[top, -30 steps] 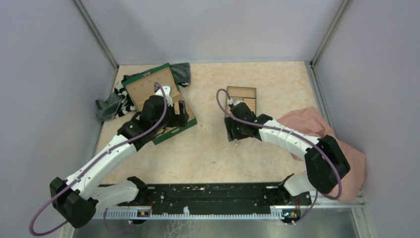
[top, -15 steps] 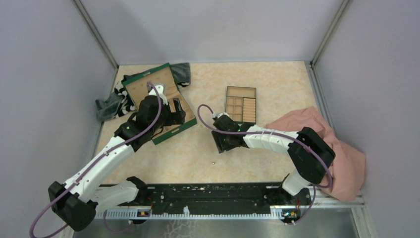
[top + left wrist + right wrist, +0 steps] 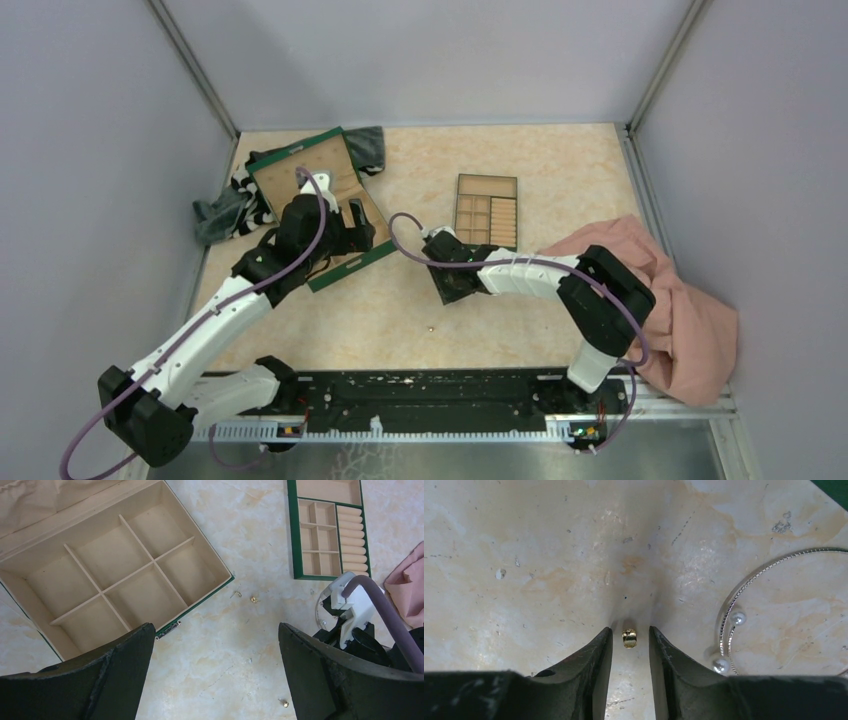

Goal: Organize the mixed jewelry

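marbled bench (image 3: 524,555): your right hand (image 3: 630,630) has left compartment tray (image 3: 487,177), now narrowing around gold bead (image 3: 629,638), not yet pinching; hoop (image 3: 744,595) just beside. left hand (image 3: 214,626) released by green box (image 3: 115,575). bead pick likely next.

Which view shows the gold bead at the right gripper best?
Right wrist: the bead lies sharp between the right gripper's fingers, untouched. In the top view the arm hides it; the left wrist view doesn't show it either.

The wire hoop (image 3: 738,617) ran off the right edge of the right wrist view. From above, the gold speck (image 3: 430,327) was too small to identify.
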`<act>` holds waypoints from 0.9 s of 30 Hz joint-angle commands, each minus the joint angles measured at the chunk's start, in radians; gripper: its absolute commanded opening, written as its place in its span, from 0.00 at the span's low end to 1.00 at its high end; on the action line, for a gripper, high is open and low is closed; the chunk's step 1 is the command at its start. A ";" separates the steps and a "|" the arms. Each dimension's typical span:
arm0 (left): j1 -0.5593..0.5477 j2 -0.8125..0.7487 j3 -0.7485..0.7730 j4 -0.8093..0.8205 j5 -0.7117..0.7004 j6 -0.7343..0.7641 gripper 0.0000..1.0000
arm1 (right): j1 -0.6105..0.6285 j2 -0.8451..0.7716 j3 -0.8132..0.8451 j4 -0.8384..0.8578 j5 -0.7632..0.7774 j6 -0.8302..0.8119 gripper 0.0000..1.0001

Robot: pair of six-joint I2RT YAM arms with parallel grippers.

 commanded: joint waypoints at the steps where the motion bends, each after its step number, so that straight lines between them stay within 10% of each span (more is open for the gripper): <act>1: 0.003 -0.007 -0.016 0.033 -0.011 -0.005 0.99 | 0.011 0.016 0.037 0.018 -0.003 -0.004 0.31; 27: 0.004 -0.028 -0.041 0.029 -0.031 0.009 0.99 | -0.017 -0.009 0.091 -0.062 -0.074 0.083 0.12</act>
